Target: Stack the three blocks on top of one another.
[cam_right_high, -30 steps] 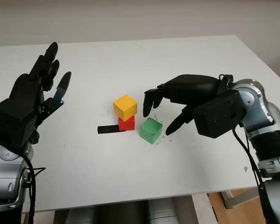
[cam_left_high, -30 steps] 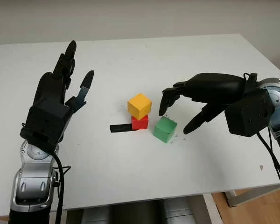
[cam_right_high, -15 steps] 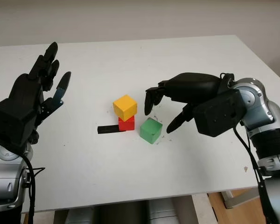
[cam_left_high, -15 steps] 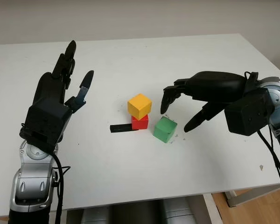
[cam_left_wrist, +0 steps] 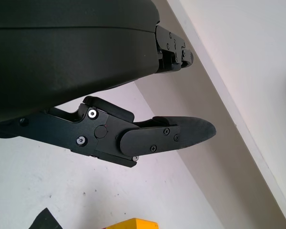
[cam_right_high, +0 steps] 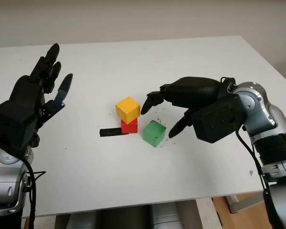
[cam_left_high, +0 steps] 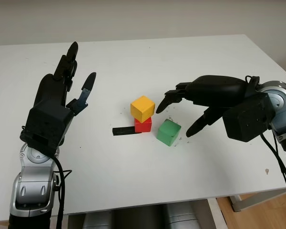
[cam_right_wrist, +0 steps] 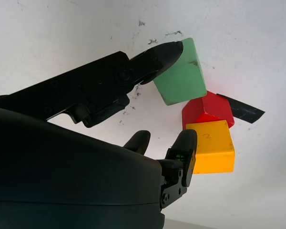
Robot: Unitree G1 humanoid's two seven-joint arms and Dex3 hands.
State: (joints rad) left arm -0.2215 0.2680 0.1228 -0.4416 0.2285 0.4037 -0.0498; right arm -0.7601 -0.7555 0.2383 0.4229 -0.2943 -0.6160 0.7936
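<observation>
Beside the red block (cam_left_high: 143,125), on its right and just touching or nearly so, sits the green block (cam_left_high: 168,132), flat on the white table (cam_left_high: 205,71). I can see the yellow block (cam_left_high: 142,108) already resting on the red one, turned a little askew, so two of the three are stacked and the green one is the piece left to lift. A strip of black tape (cam_left_high: 122,131) lies on the table just left of the red block.

My right hand (cam_left_high: 183,109) is released and holds nothing; it hangs over the green block, its upper fingers reaching toward the yellow block and its thumb lowered on the green block's far-right side. From the right wrist view, one fingertip looks close to the green block's upper edge, though I cannot tell whether it touches.

My left hand (cam_left_high: 62,95) is open and raised well to the left of the red block, idle.

I judge the step in hand is the approach to grasp green. Next I must close on opposite faces without nudging the skewed yellow block.
</observation>
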